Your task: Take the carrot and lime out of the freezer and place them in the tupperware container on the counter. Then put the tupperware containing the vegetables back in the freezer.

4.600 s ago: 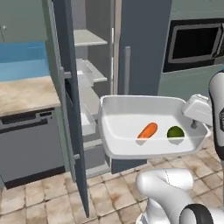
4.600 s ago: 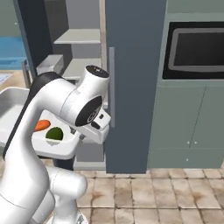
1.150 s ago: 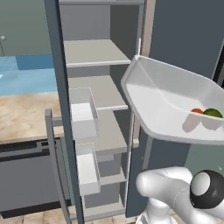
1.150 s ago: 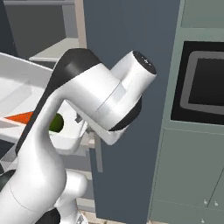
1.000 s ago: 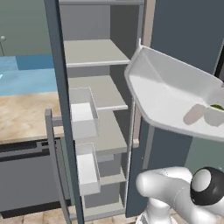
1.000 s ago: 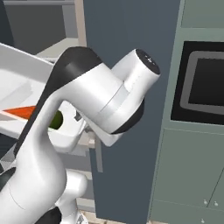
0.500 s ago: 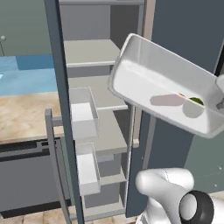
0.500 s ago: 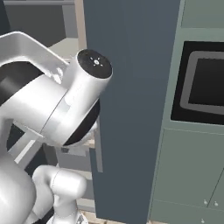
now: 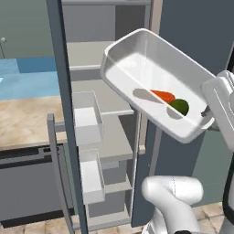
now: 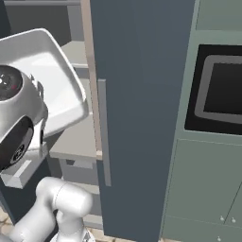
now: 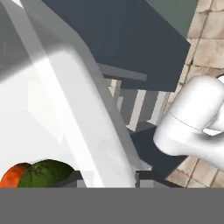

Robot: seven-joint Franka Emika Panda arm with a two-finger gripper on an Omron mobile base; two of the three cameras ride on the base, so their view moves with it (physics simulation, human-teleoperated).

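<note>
**At the open freezer: loaded container held tilted in the air**

At the container's right end, the gripper (image 9: 206, 113) is clamped narrowly on the rim of the tupperware container (image 9: 137, 61). The container is tilted, its gripped end lowest, in front of the open freezer (image 9: 98, 96) at the height of the upper shelves. The carrot (image 9: 163, 96) and the lime (image 9: 180, 106) lie touching at the container's low end, nearest the gripper. White door bins (image 9: 86, 117) sit left of the container.
</note>
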